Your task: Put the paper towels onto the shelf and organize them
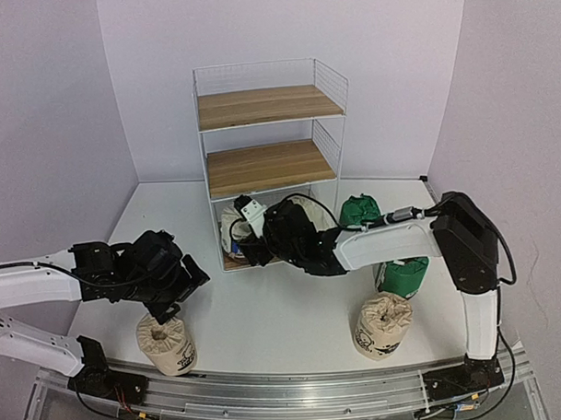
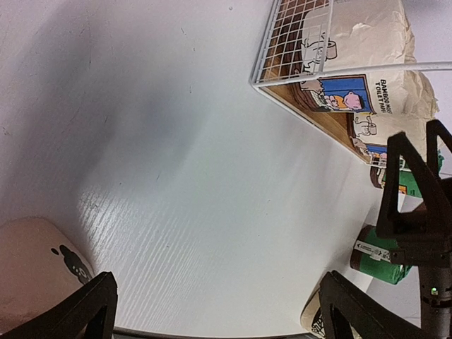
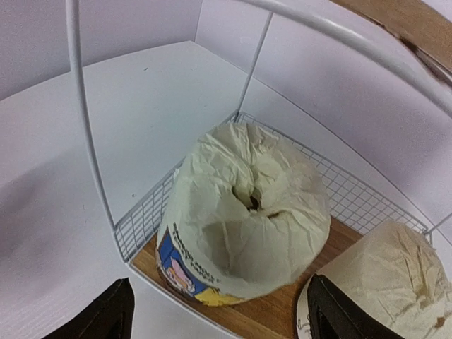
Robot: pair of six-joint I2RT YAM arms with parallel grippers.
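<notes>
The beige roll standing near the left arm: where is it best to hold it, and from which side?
Probably across its round body, coming down from above: the beige roll stands upright, gathered top up, with no other roll beside it. The open left gripper is nearest.

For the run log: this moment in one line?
right claw: open at white roll, bottom of shelf | left claw: open near beige roll | table: two green rolls, other beige roll
</notes>
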